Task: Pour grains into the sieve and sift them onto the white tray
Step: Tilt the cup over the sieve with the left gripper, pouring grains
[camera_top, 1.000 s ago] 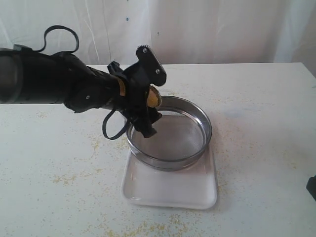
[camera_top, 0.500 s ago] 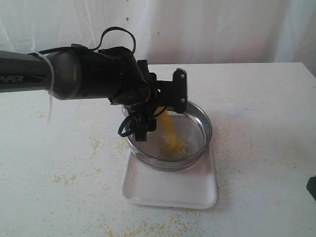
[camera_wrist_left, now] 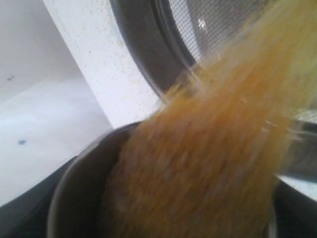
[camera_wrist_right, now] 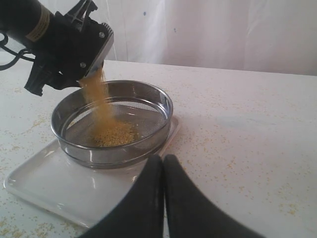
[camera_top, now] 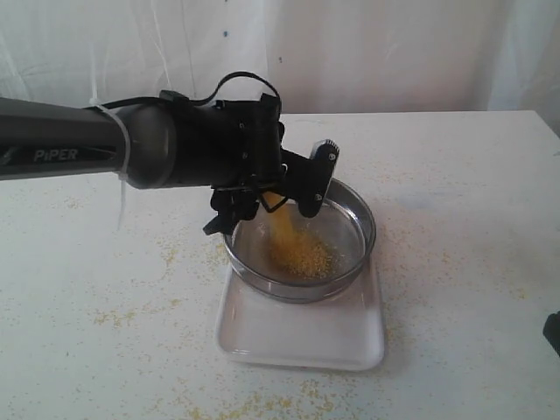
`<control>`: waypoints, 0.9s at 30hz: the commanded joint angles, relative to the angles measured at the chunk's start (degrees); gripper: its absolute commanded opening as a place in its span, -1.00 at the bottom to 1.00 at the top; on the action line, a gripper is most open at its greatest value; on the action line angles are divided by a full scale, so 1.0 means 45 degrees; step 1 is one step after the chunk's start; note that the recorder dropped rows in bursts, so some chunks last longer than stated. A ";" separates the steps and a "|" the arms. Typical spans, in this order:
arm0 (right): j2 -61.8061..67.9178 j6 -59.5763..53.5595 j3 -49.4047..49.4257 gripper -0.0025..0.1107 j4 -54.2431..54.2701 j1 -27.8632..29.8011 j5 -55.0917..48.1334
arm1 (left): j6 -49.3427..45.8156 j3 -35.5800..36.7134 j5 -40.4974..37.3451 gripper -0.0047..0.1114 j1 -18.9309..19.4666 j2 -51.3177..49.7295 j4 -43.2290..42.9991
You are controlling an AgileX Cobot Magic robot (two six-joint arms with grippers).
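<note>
Pouring was underway: left pincer (camera_top: 278, 197) clamped on tipped cup (camera_wrist_left: 74, 188), grains (camera_top: 302, 258) falling into sieve (camera_top: 363, 219) below it; right pincer (camera_wrist_right: 162, 178) closed, empty. Next likely called for shaking sieve over white tray (camera_top: 297, 346)

The grains (camera_top: 302, 258) are yellow-orange, the sieve (camera_top: 368, 229) silver, the tray (camera_top: 306, 339) white, the table (camera_top: 464, 289) yellow-speckled white.

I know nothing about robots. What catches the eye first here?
A yellow stream of grains pours from the steel cup in the left gripper into the sieve, which sits on the white tray mid-table. Loose grains speckle the table around it, and the right gripper rests shut, empty.
</note>
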State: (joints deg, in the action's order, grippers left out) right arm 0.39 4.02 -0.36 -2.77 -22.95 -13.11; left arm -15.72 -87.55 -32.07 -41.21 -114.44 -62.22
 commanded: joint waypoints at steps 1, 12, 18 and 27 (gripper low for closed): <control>-0.0087 0.0049 0.0080 -0.96 -0.0011 0.0043 0.0073 | -0.0182 -0.0122 -0.1012 -0.92 -0.0416 -0.0107 -0.2540; -0.0087 0.0049 0.0080 -0.96 -0.0011 0.0043 0.0073 | -0.1881 -0.0098 -0.2538 -0.92 -0.1445 -0.0951 -0.5518; -0.0087 0.0049 0.0080 -0.96 -0.0011 0.0043 0.0073 | -0.2820 0.0441 -0.3205 -0.92 -0.1818 -0.0949 -0.6645; -0.0087 0.0049 0.0080 -0.96 -0.0011 0.0043 0.0073 | -0.2880 0.0646 -0.4000 -0.92 -0.2029 -0.0949 -0.6903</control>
State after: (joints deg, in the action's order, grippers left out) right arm 0.39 4.02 -0.36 -2.67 -22.95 -13.11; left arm -28.33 -84.95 -48.01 -49.46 -119.26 -91.29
